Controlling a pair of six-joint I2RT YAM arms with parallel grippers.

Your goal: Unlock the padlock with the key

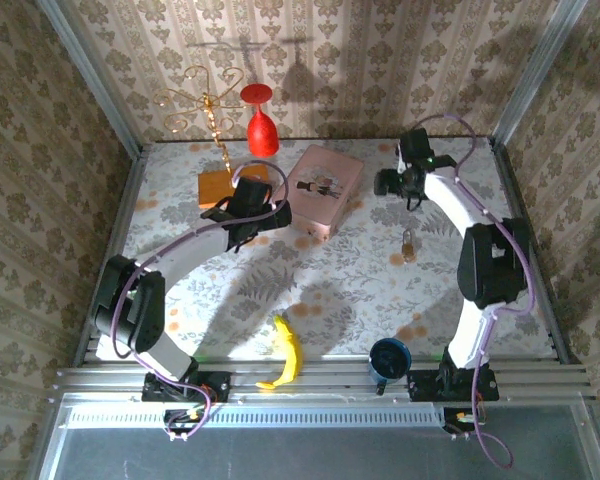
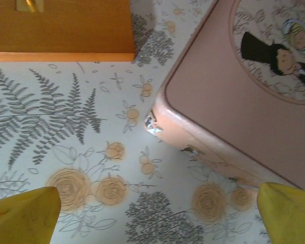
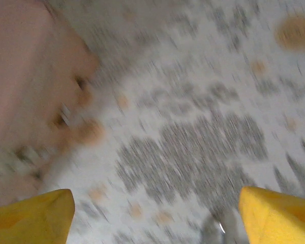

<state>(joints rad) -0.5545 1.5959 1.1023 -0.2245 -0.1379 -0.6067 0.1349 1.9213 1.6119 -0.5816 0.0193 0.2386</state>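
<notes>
Yellow fingertips (image 2: 25, 216) of the left end effector (image 2: 155, 221) stand wide apart over the desk (image 2: 66, 147), beside the pink box (image 2: 234, 101). The right end effector (image 3: 152, 218) is also apart and empty. The padlock (image 1: 408, 243) lies loose on the desk near the right arm. Tiny and unheld, it could skid away under a key's push.

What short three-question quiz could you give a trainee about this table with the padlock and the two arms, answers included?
1. True or false: the padlock lies on top of the pink box.
2. Which lies closest to the near edge of the table? A) red goblet B) banana C) wooden block
3. Left gripper: open or shut?
Key: 1 false, it lies on the table beside the box, apart from it. 2 B. 3 open, holding nothing.
</notes>
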